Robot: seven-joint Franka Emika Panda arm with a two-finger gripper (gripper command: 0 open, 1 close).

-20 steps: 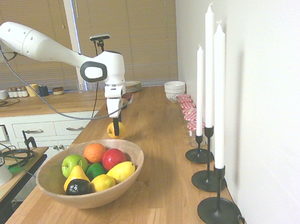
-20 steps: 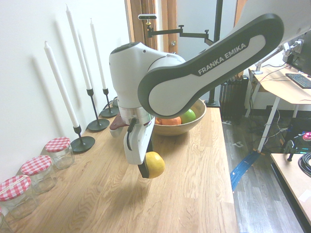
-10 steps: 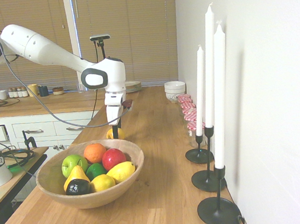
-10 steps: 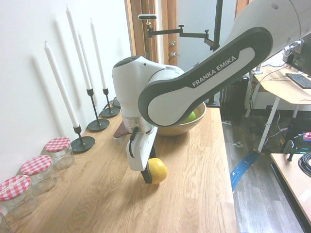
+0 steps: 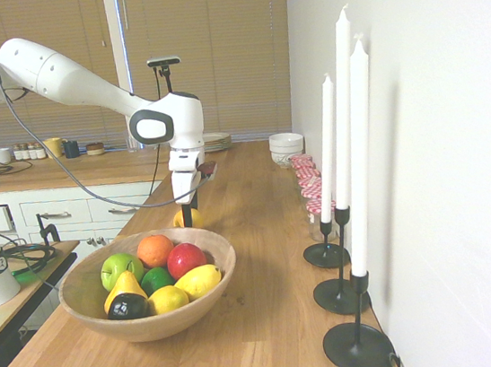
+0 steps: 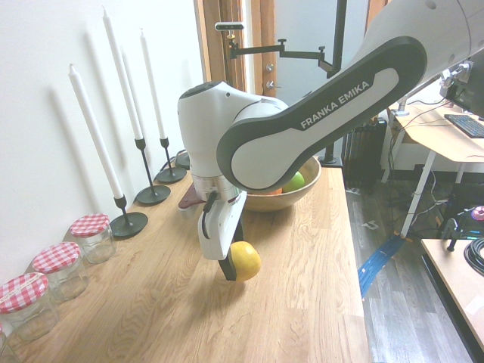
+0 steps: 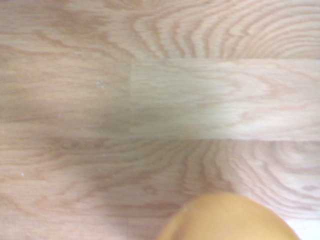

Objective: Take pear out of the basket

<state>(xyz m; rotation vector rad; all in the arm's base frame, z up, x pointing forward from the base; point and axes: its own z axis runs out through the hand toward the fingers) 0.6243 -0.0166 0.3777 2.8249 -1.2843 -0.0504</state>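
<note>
Holding the pear (image 6: 243,260) between its two dark fingers, the gripper (image 6: 231,266) is now low over the wooden counter (image 6: 287,302), just below the middle of the second exterior frame. One second ago the fruit hung clearly above the wood with a shadow apart from it. Half a second ago it was already lowered, and now it sits at about the same height, a little more to the centre, and it seems to touch the surface or almost touch it. The fingers are pressed on the sides of the fruit; I see no gap that would show a release.

In the first exterior view the gripper (image 5: 186,215) stands behind the basket (image 5: 202,302), a little above the middle of the frame, and only a small yellow part of the pear (image 5: 179,219) shows past the rim. In the wrist view the pear (image 7: 227,220) is an orange-yellow blur at the bottom edge, over bare wood grain.

My judgement is that the taking out is already done: the pear is outside the basket, between it and the far end of the counter. What remains is probably only to let it go and lift away. A round fruit may roll a little when released.

For writing, only the words "FRANKA EMIKA" can be read, in white letters on the dark band of the arm (image 6: 333,83), in the upper right of the second exterior frame. The jars (image 6: 92,236) at lower left have red checked lids but no label that I can read.
</note>
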